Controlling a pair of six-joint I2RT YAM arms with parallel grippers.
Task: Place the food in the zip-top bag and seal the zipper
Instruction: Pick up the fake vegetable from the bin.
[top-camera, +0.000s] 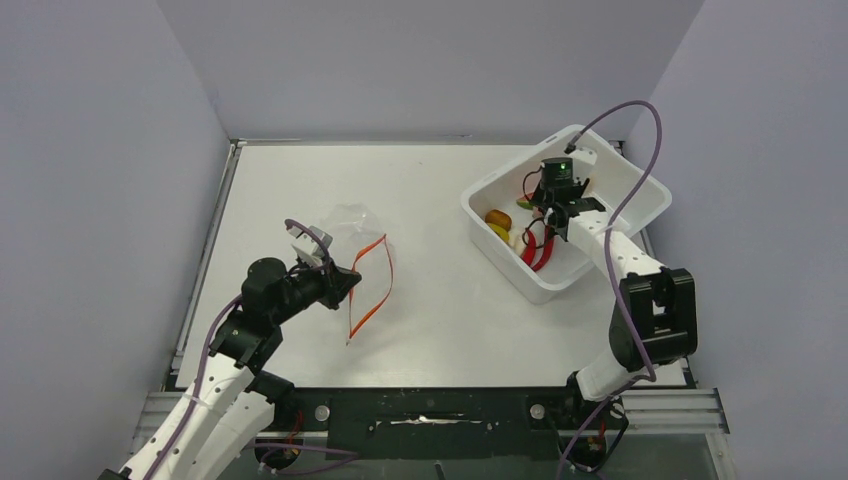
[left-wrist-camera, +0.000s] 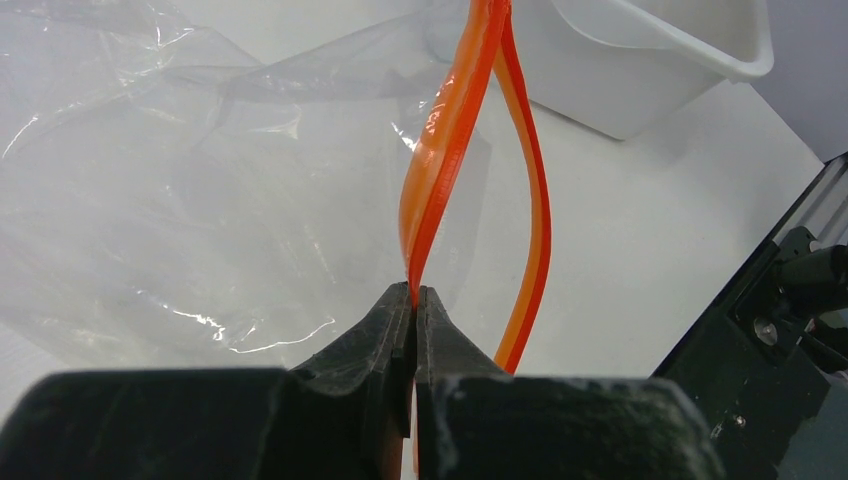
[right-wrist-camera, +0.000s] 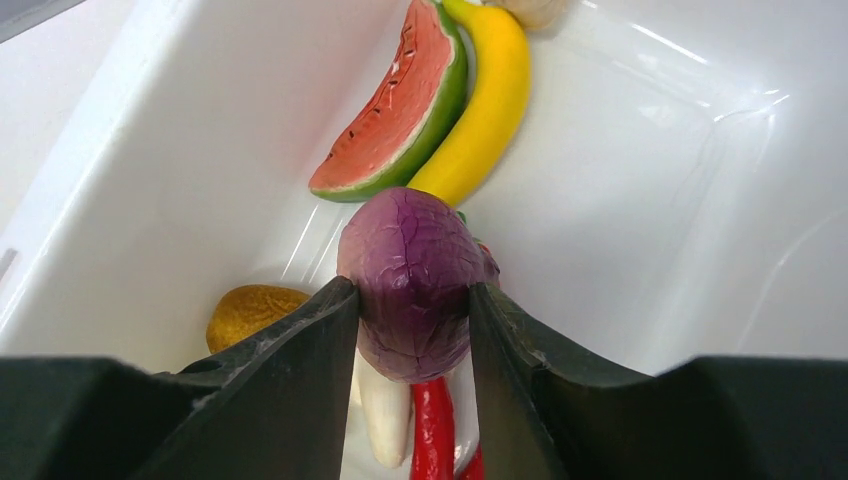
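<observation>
The clear zip-top bag (top-camera: 348, 222) lies at the table's left of centre, its mouth open and facing right. My left gripper (top-camera: 352, 281) is shut on one lip of the orange-red zipper (top-camera: 377, 283). In the left wrist view the shut gripper (left-wrist-camera: 413, 292) pinches that zipper strip (left-wrist-camera: 440, 170); the other lip bows away to the right. My right gripper (top-camera: 558, 213) is inside the white bin (top-camera: 520, 163). In the right wrist view the right gripper (right-wrist-camera: 412, 290) is shut on a purple round food piece (right-wrist-camera: 410, 260). Below it lie a watermelon slice (right-wrist-camera: 395, 110), banana (right-wrist-camera: 485, 100), brown piece (right-wrist-camera: 250, 312), red chili (right-wrist-camera: 432, 435) and white piece (right-wrist-camera: 385, 420).
The bin stands at the back right, near the right wall, and shows in the left wrist view (left-wrist-camera: 650, 90). An orange-brown piece (top-camera: 497, 217) and red chilies (top-camera: 541, 252) lie in its near half. Grey walls close in the table on three sides.
</observation>
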